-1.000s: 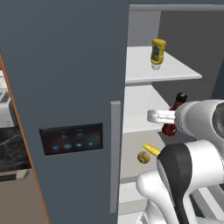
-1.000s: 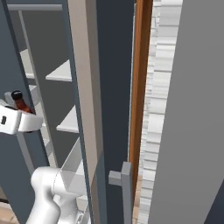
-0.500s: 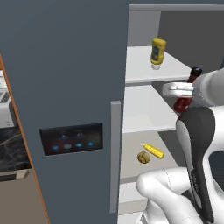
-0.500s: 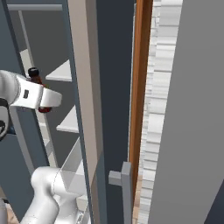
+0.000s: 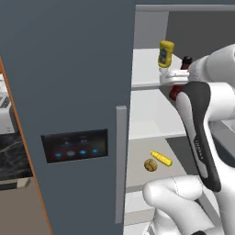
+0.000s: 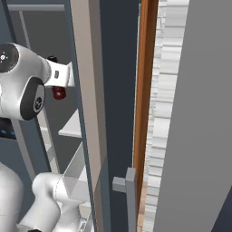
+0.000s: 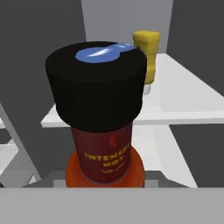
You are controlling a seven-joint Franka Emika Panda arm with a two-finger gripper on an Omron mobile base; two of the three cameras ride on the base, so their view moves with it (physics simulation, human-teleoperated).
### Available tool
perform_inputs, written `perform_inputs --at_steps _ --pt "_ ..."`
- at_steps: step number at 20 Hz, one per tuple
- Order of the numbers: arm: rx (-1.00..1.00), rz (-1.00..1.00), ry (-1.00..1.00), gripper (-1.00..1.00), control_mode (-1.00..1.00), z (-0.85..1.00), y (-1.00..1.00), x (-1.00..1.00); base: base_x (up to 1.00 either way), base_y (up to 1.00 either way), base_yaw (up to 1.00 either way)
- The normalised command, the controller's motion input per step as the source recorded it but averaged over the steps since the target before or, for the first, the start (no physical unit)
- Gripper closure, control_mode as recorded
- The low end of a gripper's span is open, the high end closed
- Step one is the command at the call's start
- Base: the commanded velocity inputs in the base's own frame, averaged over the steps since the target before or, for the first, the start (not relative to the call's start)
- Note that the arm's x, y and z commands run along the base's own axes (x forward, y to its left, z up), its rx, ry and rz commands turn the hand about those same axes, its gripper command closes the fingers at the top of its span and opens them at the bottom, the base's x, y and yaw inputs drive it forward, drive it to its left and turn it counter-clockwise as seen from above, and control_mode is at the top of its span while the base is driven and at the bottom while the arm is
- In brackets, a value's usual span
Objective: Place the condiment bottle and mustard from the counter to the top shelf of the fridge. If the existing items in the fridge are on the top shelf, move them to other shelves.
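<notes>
My gripper (image 5: 176,81) is clamped on the slim dark-red sauce bottle with black cap (image 7: 103,109), upper right of the left base view.
The yellow plastic mustard squeeze bottle (image 5: 165,53) stands on the fridge's pale grey top shelf (image 5: 146,73); my bottle seems just in front of its edge.

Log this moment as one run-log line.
gripper: shut on condiment bottle | bottle: raised beside top shelf, not set down | mustard: on top shelf

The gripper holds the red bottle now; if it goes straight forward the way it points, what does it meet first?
Probably the mustard, standing on the top shelf just right of the line ahead. The gripper is shut on the condiment bottle, so the bottle would arrive first. Depth is unclear; it might pass beside the mustard to the fridge's back wall.
</notes>
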Motion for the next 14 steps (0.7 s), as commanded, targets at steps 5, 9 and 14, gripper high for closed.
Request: perform_inputs --at_steps 5,9,14 --pt "-0.12 0.0 0.0 1.0 -1.0 0.0 0.28 0.93 0.0 0.0 0.0" --pt "-0.03 0.0 0.04 1.0 -1.0 0.0 0.11 0.67 0.0 0.0 0.0" --pt "0.0 0.0 0.06 1.0 -1.0 0.0 0.0 0.55 0.0 0.0 0.0"
